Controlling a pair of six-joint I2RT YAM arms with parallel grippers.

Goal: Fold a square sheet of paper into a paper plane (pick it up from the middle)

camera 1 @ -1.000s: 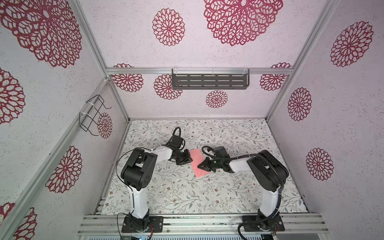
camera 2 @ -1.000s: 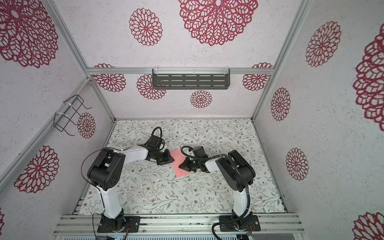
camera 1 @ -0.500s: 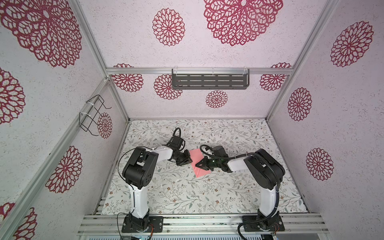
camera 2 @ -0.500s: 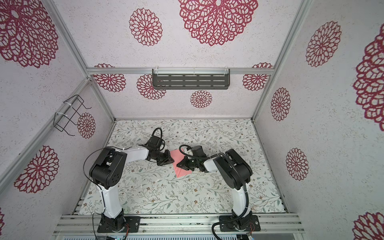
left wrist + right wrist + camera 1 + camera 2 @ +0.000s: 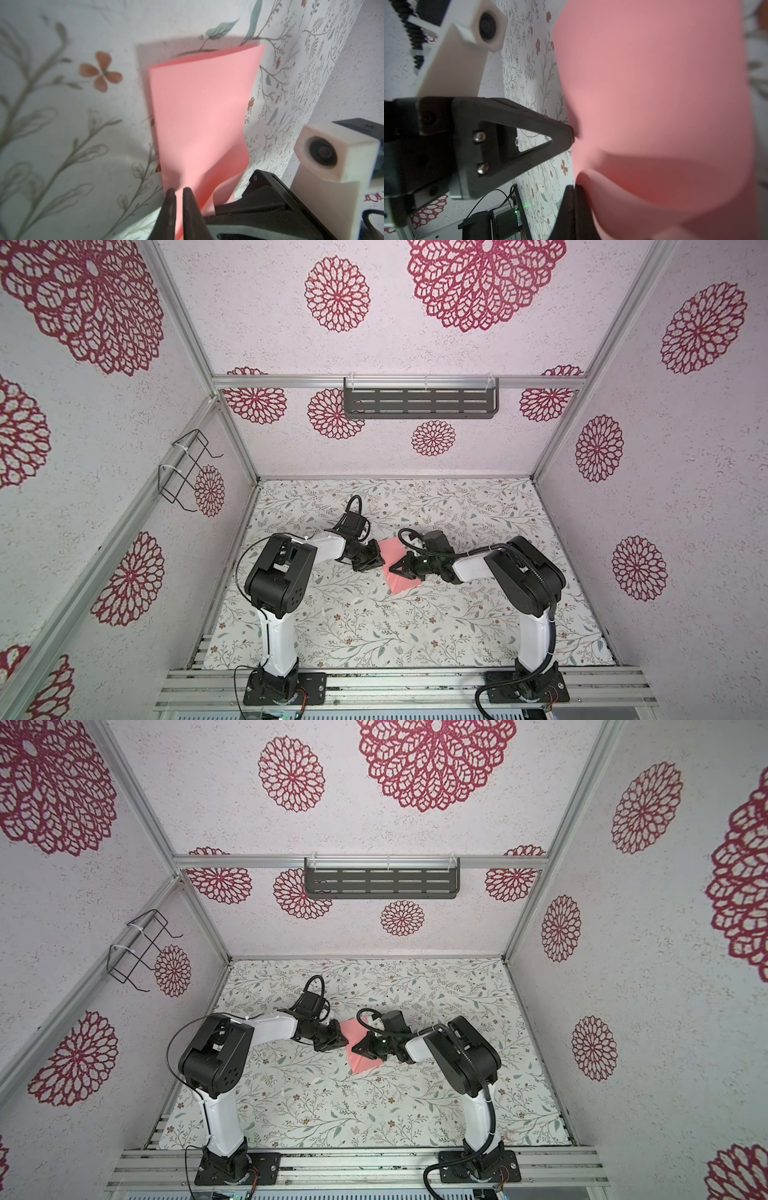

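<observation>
The left end effector point(image 5: 179, 192) was nearly closed, pinching an edge of the square sheet of paper point(image 5: 199, 116), and the right end effector point(image 5: 575, 189) was closed on the sheet just beside it. From both grips the sheet ran outward, doubled over and bowed, over the worktop point(image 5: 62, 145). Done well, I judged, the loose edges should be matched before pressing, with a gentle pull to avoid tearing.

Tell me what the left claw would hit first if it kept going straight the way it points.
The pink paper it is pinching; the left claw points along the sheet. Beyond that, probably the flowered table, though depth is unclear. The right claw sits just to one side.
</observation>
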